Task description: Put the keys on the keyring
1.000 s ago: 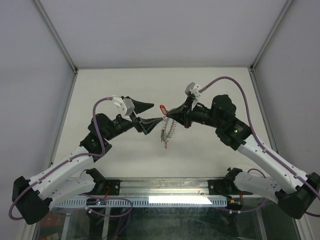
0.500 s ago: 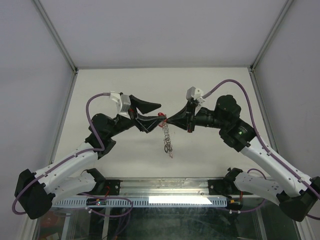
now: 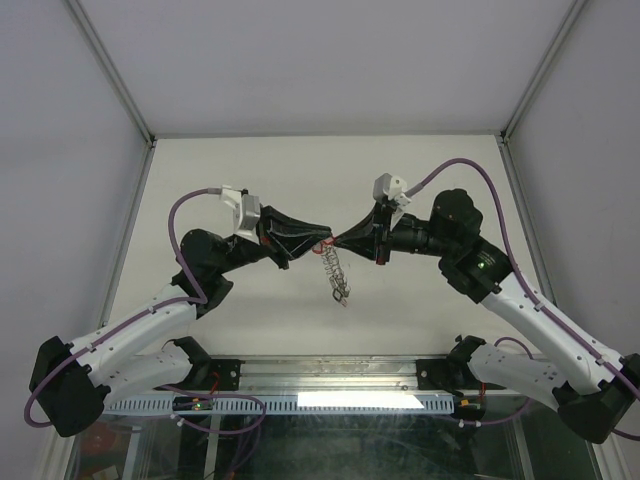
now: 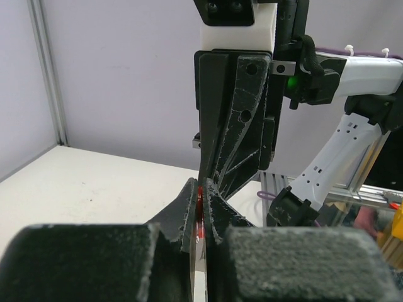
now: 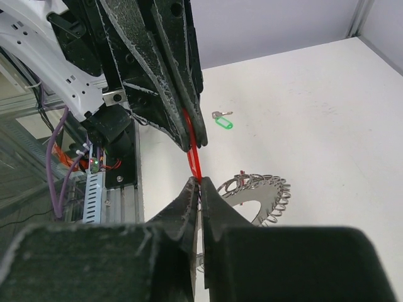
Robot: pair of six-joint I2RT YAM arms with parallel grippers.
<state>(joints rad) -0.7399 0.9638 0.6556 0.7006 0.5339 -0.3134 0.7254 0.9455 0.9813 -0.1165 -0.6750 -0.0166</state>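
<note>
A red loop [image 5: 192, 157] is pinched from both ends above the table. My left gripper [image 3: 322, 240] is shut on one end. Tip to tip with it, my right gripper [image 3: 336, 241] is shut on the red loop's other end [image 5: 200, 184]. The keyring [image 3: 335, 272], a grey ring edged with coiled wire loops, hangs just below the two tips and shows beside my right fingers [image 5: 264, 192]. The green-headed key [image 5: 223, 122] lies on the white table, apart from both grippers.
White table [image 3: 230, 180] walled by pale panels with metal corner posts [image 3: 110, 65]. Arm bases and a cable tray [image 3: 300, 400] run along the near edge. A purple cable [image 3: 190, 215] loops off the left wrist, another [image 3: 470, 170] off the right.
My left gripper moved right to meet the right gripper's tip and shut on the red loop. The keyring swung slightly under the tips. The right gripper stayed shut.
</note>
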